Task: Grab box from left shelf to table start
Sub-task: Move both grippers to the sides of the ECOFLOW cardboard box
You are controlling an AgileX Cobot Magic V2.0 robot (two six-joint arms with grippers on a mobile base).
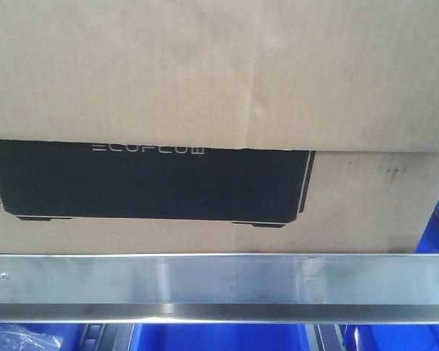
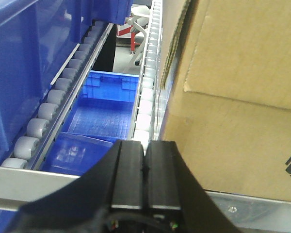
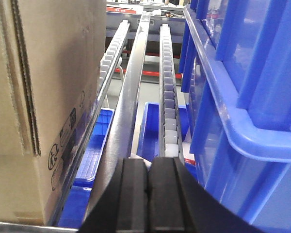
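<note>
Box (image 1: 219, 73) sits on the left shelf (image 1: 219, 281), its bottom edge just behind the shelf's brushed-steel front and the black ECOFLOW panel facing out. Not lifted, not gripped.

Left gripper (image 2: 145, 153): fingers pressed together, nothing between them. The box is ahead and to its right, near corner just past the fingertips, no contact visible. On its left are a roller track (image 2: 48, 114) and a blue bin wall (image 2: 19, 58). Ahead and below is an open blue tray (image 2: 106, 107).

Right gripper (image 3: 149, 170): fingers together too, empty. The box is ahead and to its left, apart from the pads. A stacked blue bin (image 3: 242, 97) is close on its right, and another roller track (image 3: 169, 97) runs straight ahead.

So each gripper is at one side of the box, in the gap between carton and bins.

Progress, my read: early, approach or positioning only. Nothing of the move itself is done. Left to do:
- get contact on both sides, probably a two-arm squeeze, since the carton looks too wide for a single gripper
- bring it over the shelf front
- carry it to the table and set it down

The table is not in view, so I can't say where the drop spot is.
</note>
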